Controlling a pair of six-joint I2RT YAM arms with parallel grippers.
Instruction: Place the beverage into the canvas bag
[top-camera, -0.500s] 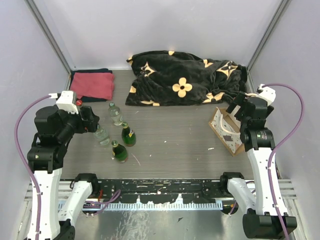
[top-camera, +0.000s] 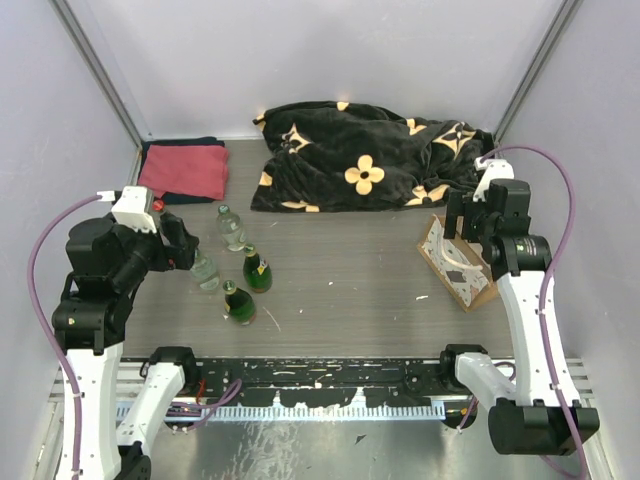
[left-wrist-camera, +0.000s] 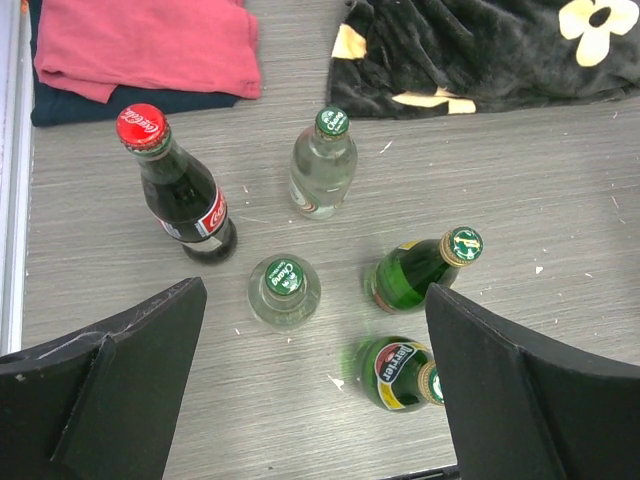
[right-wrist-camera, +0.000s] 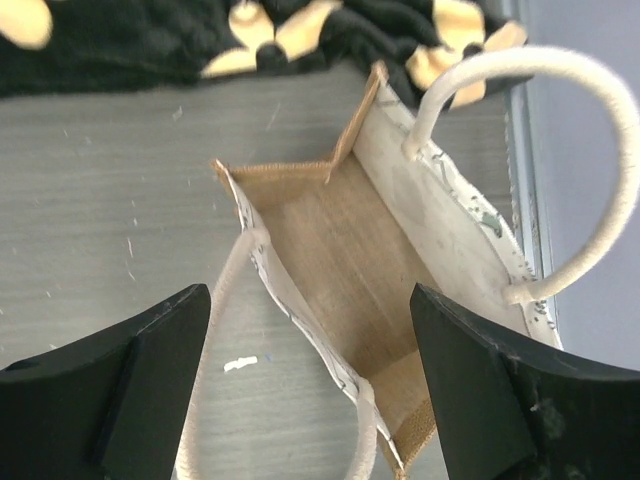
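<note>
Several bottles stand at the left of the table: a red-capped cola bottle (left-wrist-camera: 180, 195), two clear bottles (left-wrist-camera: 322, 165) (left-wrist-camera: 285, 290) and two green bottles (left-wrist-camera: 420, 268) (left-wrist-camera: 400, 372); the group also shows in the top view (top-camera: 235, 270). My left gripper (left-wrist-camera: 315, 295) (top-camera: 185, 245) is open and empty, hovering above the near clear bottle. The canvas bag (top-camera: 457, 262) stands at the right with its mouth open and its inside empty (right-wrist-camera: 340, 260), white rope handles on both sides. My right gripper (right-wrist-camera: 310, 295) (top-camera: 462, 225) is open and empty above the bag's mouth.
A black flower-patterned blanket (top-camera: 365, 160) lies across the back of the table. A folded red cloth (top-camera: 187, 170) on a dark cloth lies at the back left. Metal frame rails run along the left and right table edges.
The right arm has shifted slightly left, turning its gripper over the bag. The left arm has stayed still above the bottles.
</note>
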